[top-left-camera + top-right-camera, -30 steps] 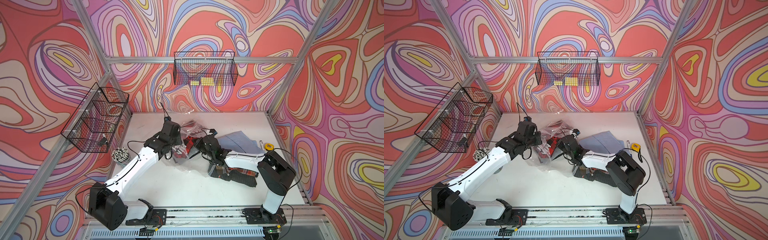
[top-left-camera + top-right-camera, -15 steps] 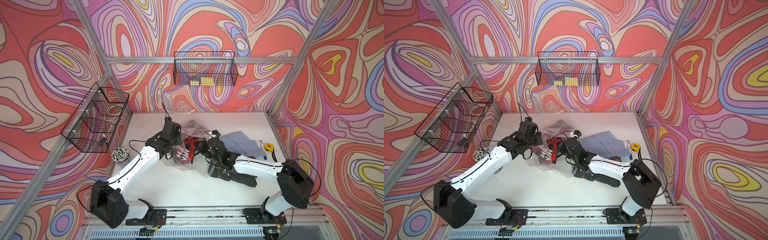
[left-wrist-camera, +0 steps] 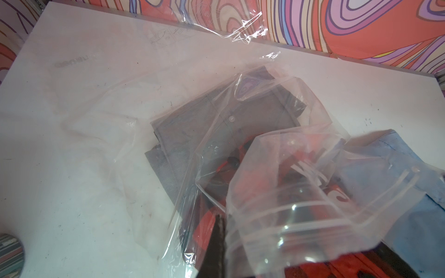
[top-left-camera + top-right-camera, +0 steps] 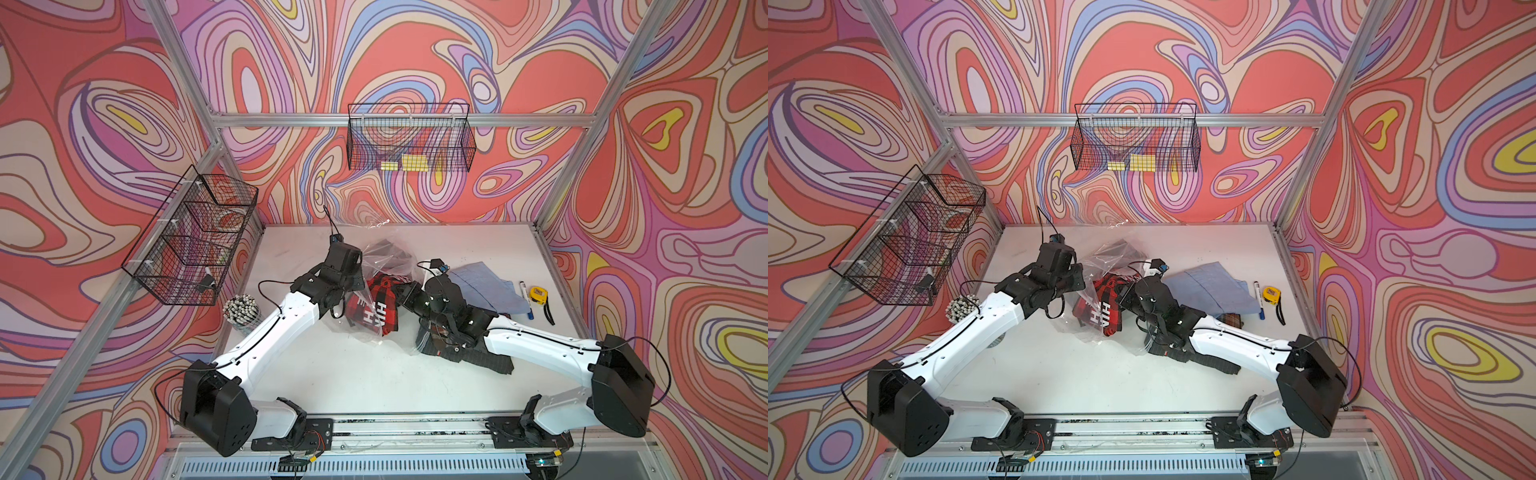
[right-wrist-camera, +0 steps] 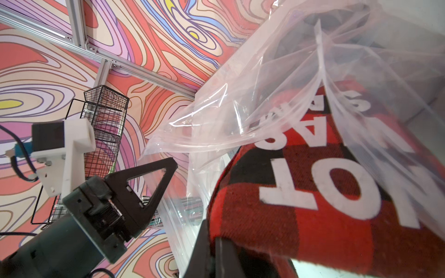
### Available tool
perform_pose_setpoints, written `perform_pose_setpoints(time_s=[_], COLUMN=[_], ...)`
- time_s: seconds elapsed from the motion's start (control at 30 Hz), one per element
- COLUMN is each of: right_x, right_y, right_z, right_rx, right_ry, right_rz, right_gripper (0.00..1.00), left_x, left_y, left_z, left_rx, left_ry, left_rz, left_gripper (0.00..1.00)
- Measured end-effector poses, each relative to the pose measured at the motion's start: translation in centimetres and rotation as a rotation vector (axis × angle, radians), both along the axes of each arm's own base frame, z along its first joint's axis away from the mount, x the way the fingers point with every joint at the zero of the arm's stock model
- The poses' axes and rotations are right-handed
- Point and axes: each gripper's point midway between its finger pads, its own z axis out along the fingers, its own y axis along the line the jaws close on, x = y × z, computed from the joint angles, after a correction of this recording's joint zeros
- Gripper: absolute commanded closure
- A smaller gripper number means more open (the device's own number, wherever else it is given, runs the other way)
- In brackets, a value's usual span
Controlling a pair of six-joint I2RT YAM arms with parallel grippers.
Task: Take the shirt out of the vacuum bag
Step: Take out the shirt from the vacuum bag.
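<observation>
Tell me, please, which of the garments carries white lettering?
The red-and-black checked shirt, partly in the vacuum bag; the grey shirt, blue cloth and dark plaid cloth show none.

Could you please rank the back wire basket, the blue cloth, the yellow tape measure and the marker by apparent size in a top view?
1. back wire basket (hangs higher, perhaps nearer the camera)
2. blue cloth
3. marker and yellow tape measure: too alike to rank

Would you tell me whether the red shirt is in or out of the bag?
Partly out: the bag covers part of the shirt; the rest is bare.
</observation>
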Motion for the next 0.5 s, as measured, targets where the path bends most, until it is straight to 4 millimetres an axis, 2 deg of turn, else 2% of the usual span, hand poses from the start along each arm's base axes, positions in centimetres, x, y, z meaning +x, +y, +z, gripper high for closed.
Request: perform_pose_setpoints(time_s=[0.3,0.5], right_x=[-0.8,-1.3], right_y=[-0.5,-0.9], right_z=[0.9,2.3], right_rx=[-0.01,-0.004], right_ry=[-0.011,-0.036], right_rz=[0.006,0.007], right_gripper=[1.0,1.0], left_x=[0.0,0.0], left_y=[0.0,0.0], left_z=[0.0,0.0], left_rx=[0.0,0.0], left_ry=[0.0,0.0], left_rz=[0.0,0.0], left_gripper=[1.0,1.0])
